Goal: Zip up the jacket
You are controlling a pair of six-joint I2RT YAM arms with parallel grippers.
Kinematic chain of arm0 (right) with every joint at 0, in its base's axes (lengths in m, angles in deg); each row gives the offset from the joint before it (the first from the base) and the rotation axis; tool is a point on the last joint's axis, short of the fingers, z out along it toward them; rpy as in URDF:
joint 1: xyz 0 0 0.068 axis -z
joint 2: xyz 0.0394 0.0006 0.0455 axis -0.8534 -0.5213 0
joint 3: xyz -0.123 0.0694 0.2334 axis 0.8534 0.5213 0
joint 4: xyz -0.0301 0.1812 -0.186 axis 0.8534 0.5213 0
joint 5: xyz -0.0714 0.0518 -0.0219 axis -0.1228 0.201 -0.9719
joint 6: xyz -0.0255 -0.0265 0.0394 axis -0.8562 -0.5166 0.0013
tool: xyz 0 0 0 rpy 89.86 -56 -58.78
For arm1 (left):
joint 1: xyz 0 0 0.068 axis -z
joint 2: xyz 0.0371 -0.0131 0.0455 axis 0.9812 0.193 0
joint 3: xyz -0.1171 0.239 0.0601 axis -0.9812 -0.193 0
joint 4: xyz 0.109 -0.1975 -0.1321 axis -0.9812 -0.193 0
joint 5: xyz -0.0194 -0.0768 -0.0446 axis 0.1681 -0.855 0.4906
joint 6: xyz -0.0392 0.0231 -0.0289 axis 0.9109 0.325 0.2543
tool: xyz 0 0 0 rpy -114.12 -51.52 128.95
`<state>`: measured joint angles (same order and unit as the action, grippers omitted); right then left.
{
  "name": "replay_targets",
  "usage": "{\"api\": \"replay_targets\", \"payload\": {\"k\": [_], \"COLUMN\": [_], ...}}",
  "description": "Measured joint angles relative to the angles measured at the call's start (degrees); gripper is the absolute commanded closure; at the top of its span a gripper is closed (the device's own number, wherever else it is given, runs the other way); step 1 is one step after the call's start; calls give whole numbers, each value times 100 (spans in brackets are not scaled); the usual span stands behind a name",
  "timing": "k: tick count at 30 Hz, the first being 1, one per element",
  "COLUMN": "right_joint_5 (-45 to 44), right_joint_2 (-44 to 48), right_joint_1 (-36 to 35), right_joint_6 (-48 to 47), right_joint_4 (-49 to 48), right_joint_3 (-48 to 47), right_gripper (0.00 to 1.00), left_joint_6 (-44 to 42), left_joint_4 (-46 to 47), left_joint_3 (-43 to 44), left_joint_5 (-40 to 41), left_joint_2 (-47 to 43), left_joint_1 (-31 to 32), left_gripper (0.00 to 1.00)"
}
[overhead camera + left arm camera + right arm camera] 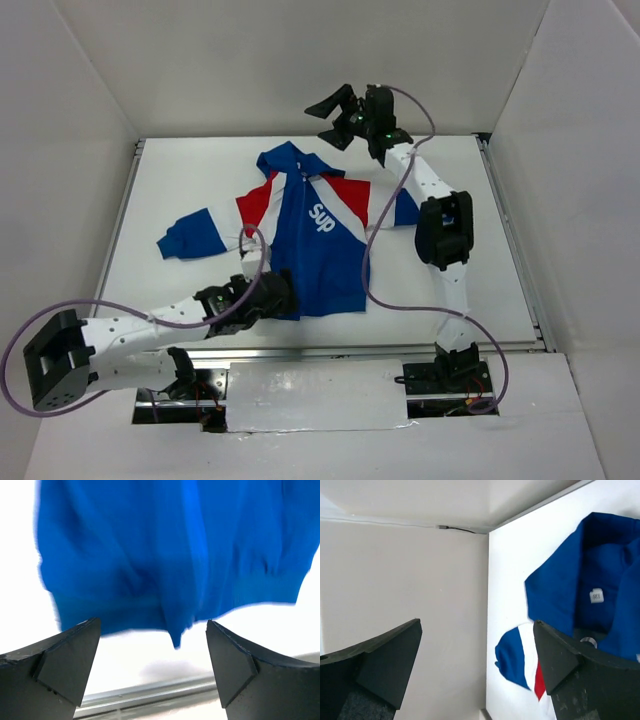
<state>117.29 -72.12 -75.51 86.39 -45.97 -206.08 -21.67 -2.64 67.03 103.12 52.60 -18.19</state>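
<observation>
Left gripper [152, 621]: wide open, clasping nothing; dark fingers [65, 665] at the lower left and lower right corners of the left wrist view, well apart

Just beyond those fingertips: blue ribbed hem [240, 592] of the jacket [315, 250], filling the upper half of that view, one fold of it hanging down to centre frame between the two tips without touching either

Below the hem: white table [450, 290] and a metal rail [150, 692] along the bottom edge of the frame

Top view: left arm reaching in from the lower left corner, wrist at the lower left corner of the jacket body

Right gripper [477, 622]: wide open too, holding nothing; raised at upper centre of the top view, above the table's far edge, apart from the garment

Between its fingers in the right wrist view: pale wall [405, 570], white table and a blue cuff

Right of that frame: blue hood [560, 580] with a small white label [596, 595] inside, plus a blue cuff [512, 655] with white and red bands at lower centre

Jacket overall: flat on the table at centre of the top view, hood toward the top of the frame, hem toward the bottom, white lettering [320, 215] on the chest, one sleeve [200, 232] stretched to the left, the other partly hidden behind the right arm

Zipper state: cannot tell

Purple cable [375, 255]: looped across the jacket's right edge
</observation>
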Motion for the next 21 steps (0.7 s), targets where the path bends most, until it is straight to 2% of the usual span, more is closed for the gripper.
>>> {"api": "replay_targets", "payload": {"k": [2, 4, 6, 9, 11, 14, 17, 21], "right_joint_5": [-181, -474, -911, -1742, -2426, -3001, -3580, -4111], "right_joint_2": [442, 1104, 2063, 3644, 4972, 6507, 7805, 9101], "right_joint_1": [-7, -52, -190, -691, -1388, -2225, -2267, -2197], "right_joint_6": [-306, -686, -1200, -1967, -2485, -2844, -2933, -3012], "right_joint_4": [376, 826, 1250, 1853, 2232, 2815, 3508, 4323], "right_joint_3": [70, 337, 994, 1974, 2833, 3661, 4393, 5088], "right_gripper": [0, 0, 0, 0, 0, 0, 0, 0], "left_joint_6": [-61, -208, -452, -901, -1084, -1281, -1390, -1521], "left_joint_4": [-295, -479, -684, -1298, -1923, -2420, -2909, -3338], "left_joint_3": [168, 299, 433, 977, 1692, 2490, 2857, 2741], "left_joint_5": [-2, -63, -212, -144, 61, 243, 678, 1340], "left_joint_2": [-227, -457, -684, -852, -844, -953, -1423, -2343], "left_joint_1": [-396, -1047, -1799, -2498, -2573, -2588, -2605, -2629], "left_gripper": [1, 1, 1, 1, 0, 0, 1, 1]}}
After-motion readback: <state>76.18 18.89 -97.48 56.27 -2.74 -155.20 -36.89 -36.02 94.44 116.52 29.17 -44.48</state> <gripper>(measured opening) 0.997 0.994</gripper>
